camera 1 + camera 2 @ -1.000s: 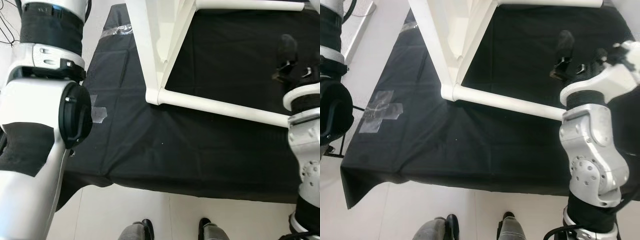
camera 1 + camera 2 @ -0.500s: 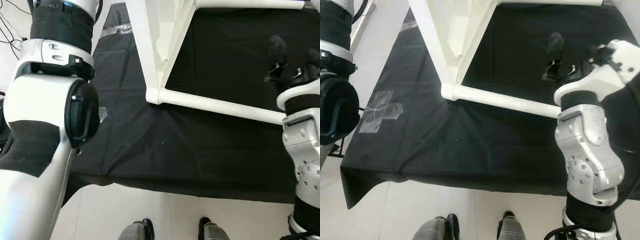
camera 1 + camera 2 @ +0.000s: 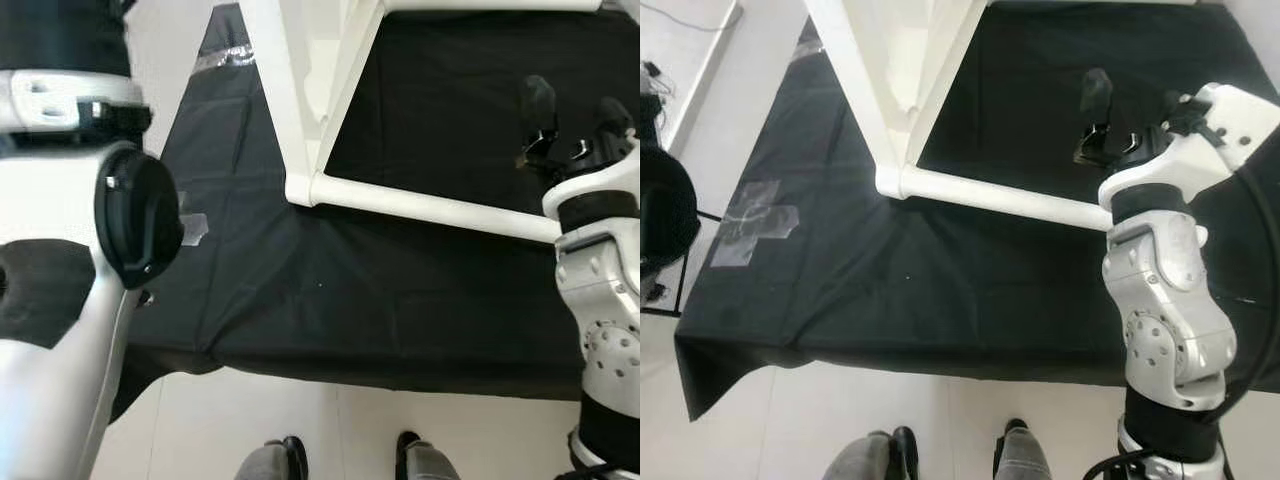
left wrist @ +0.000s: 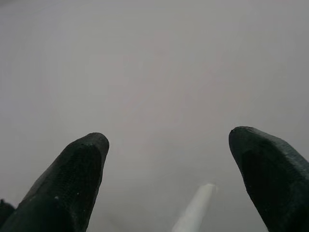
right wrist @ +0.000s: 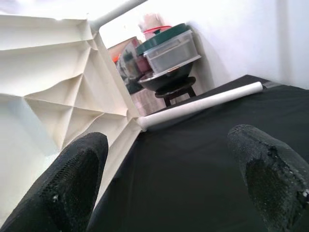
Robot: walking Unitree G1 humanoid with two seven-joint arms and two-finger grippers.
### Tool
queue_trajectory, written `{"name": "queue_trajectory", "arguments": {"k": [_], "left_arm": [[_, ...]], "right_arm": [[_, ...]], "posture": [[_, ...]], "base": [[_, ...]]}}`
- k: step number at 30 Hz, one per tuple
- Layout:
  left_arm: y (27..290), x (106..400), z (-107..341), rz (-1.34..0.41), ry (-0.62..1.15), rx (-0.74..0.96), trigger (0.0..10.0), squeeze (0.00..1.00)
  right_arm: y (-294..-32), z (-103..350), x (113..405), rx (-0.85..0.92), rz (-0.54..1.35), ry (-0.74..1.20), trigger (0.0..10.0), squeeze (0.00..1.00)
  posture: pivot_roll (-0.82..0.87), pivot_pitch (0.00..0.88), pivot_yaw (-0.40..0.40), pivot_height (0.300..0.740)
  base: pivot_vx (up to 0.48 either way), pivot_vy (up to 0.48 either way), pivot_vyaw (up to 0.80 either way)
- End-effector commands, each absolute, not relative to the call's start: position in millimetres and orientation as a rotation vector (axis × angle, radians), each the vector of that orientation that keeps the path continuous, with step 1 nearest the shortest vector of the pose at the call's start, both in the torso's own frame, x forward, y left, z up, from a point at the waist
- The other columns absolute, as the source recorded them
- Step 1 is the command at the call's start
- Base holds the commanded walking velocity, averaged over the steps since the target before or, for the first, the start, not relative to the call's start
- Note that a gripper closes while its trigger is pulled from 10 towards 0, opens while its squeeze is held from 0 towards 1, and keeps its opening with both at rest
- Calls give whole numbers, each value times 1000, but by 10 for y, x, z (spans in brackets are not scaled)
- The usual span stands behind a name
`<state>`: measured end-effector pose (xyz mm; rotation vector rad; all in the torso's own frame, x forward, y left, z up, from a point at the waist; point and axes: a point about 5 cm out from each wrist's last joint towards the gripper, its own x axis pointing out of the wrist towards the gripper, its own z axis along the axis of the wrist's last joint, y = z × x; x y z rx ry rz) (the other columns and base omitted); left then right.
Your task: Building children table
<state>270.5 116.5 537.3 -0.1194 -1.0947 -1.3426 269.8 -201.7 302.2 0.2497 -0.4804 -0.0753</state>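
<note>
A white plastic children's table [image 3: 300,90] lies tipped on a black cloth [image 3: 330,290], its ribbed underside [image 5: 53,92] facing my right gripper. One white tube leg [image 3: 430,208] runs along the cloth from the near corner toward my right arm. A second leg [image 5: 203,104] lies farther back. My right gripper [image 3: 575,112] hovers open just beyond the near leg, with nothing between its fingers [image 5: 72,179]. My left arm [image 3: 70,260] is raised at the left edge. My left gripper [image 4: 169,169] is open and faces a blank pale surface, with a white tube tip [image 4: 195,212] below it.
Clear tape patches [image 3: 755,222] stick to the cloth's left side. The cloth's front edge [image 3: 380,375] drops to a pale tiled floor where two dark shoes [image 3: 290,455] stand. Beyond the table a dark stool holds a bowl and lidded containers [image 5: 169,58].
My right gripper has shifted left over the cloth, closer to the table's underside, still open. My left arm has swung outward to the left and now crosses the cloth's left edge lower in view.
</note>
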Motion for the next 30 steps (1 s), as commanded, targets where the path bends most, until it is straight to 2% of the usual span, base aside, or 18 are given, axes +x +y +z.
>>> {"name": "queue_trajectory", "arguments": {"k": [1,2,4,5,9,11,12,17,20,21,22,24,30], "left_arm": [[1282,2626,5264,-1362,-1093,-123,10000,0],[1332,2616,5035,-1390,-1044,-163,10000,0],[1360,2554,4678,-1445,-962,-211,10000,0],[1360,2554,4678,-1445,-962,-211,10000,0],[1357,2435,4114,-1461,-838,-281,10000,0],[1357,2435,4114,-1461,-838,-281,10000,0],[1397,2400,3946,-1418,-799,-296,10000,0],[1481,2379,3681,-1274,-735,-355,10000,0],[1531,2621,3192,-937,-597,-411,10000,0],[1531,2621,3192,-937,-597,-411,10000,0],[1517,2682,3050,-860,-545,-420,10000,0],[1425,2715,2853,-814,-459,-422,10000,0],[1209,2743,2640,-778,-358,-488,10000,0]], "right_arm": [[-2003,3000,2707,217,-69,-480,10000,71],[-2004,3006,2715,191,-63,-485,10000,24],[-2008,3022,2732,146,-52,-495,10000,0],[-2008,3022,2732,146,-52,-495,10000,0],[-2026,3063,2767,92,-39,-512,10000,0],[-2026,3063,2767,92,-39,-512,10000,0],[-2029,3062,2789,84,-37,-513,10000,0],[-2026,3022,2842,53,-41,-494,10000,0],[-2058,2932,2920,-28,-98,-448,10000,0],[-2058,2932,2920,-28,-98,-448,10000,0],[-2081,2907,2939,-49,-118,-438,10000,0],[-2117,2873,2965,-67,-144,-423,10000,0],[-2147,2817,2992,-92,-161,-393,10000,0]], "posture": [[-31,227,81,740],[-30,223,79,740],[-32,219,68,740],[-32,219,68,740],[-19,209,44,740],[-19,209,44,740],[-15,205,39,740],[1,200,29,740],[9,200,22,740],[9,200,22,740],[9,195,19,740],[6,199,16,740],[-1,198,17,740]], "base": [[0,0,0],[0,0,0],[0,0,0],[0,0,0],[0,0,0],[0,0,0],[0,0,0],[0,0,0],[0,0,0],[0,0,0],[0,0,0],[0,0,0],[0,0,0]]}}
